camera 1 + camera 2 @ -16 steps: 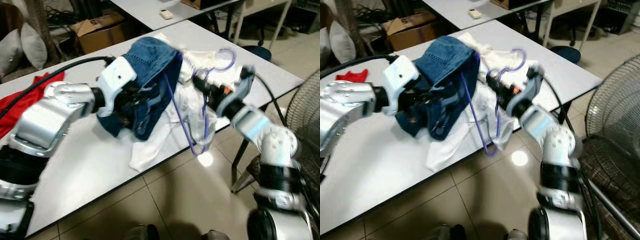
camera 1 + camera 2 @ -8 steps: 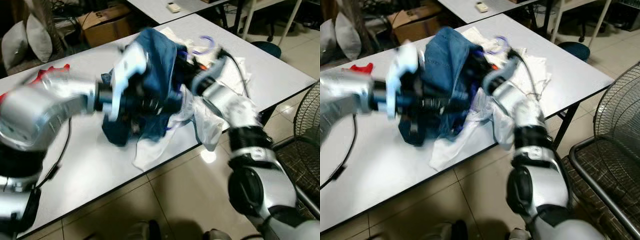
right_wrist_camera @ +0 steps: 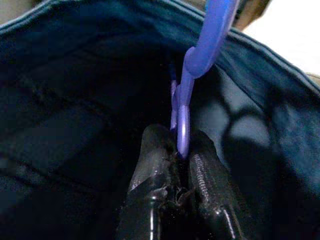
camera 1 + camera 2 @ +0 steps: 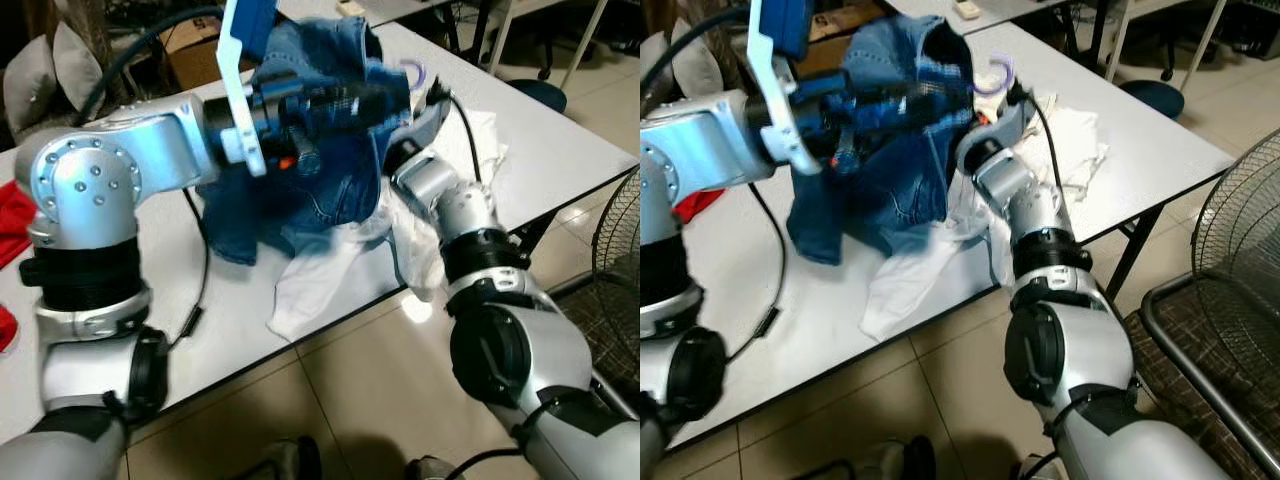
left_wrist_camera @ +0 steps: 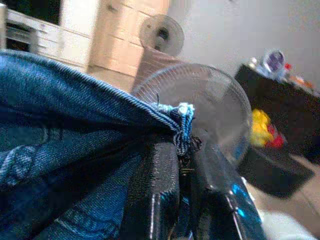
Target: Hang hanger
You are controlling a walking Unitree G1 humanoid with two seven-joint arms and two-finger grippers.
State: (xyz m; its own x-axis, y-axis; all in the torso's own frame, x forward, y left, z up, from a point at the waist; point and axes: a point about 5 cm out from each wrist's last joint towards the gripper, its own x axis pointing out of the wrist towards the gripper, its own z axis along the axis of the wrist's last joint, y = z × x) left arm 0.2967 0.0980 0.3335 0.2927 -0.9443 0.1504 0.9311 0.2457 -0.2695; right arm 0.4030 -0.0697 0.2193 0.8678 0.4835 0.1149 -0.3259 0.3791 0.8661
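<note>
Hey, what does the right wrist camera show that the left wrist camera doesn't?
Right wrist view alone: the purple hanger, its stem pinched between the right hand's fingers, with dark denim around it.

Left wrist view alone: the left hand clamped on the frayed edge of the blue jeans, and behind it a standing fan and a dark cabinet with clutter on top.

Both: a pair of black fingers closed on something, and the same jeans close to the lens.
</note>
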